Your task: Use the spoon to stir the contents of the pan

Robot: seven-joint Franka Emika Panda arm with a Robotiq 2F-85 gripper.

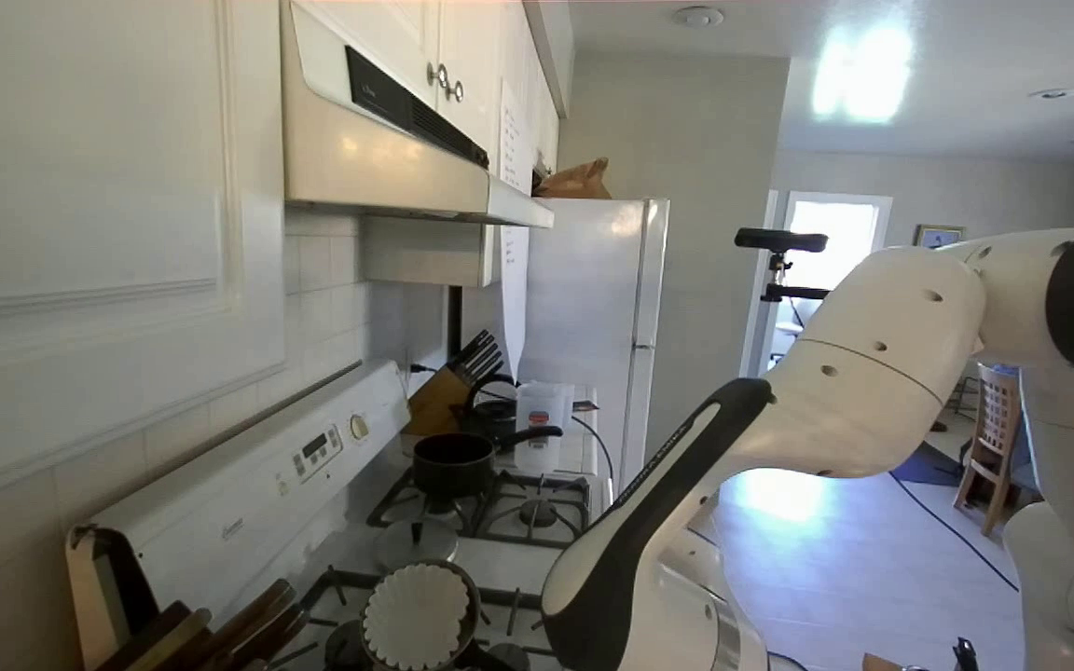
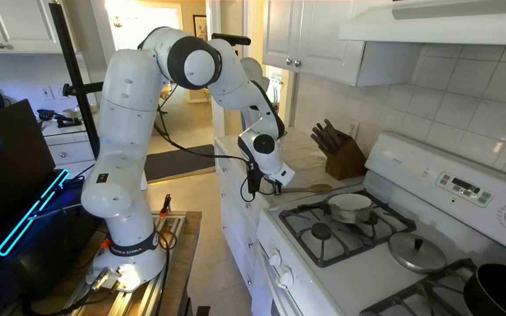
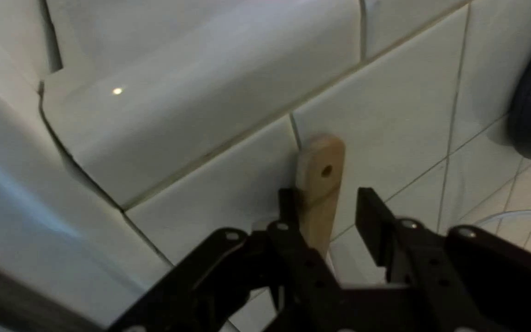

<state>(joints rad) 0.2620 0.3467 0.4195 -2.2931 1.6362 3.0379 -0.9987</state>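
The hand is spread around the spoon (a gap shows alongside); the pan sits at the spoon's four o'clock in an exterior view.

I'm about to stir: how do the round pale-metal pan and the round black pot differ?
The pale-metal pan is light outside; the black pot is dark. The pan holds a white wavy-edged layer; the pot looks dark inside, contents unclear. The pan sits nearer the light-brown wooden spoon; the pot, farther. Both are round and stand uncovered on the white stove.
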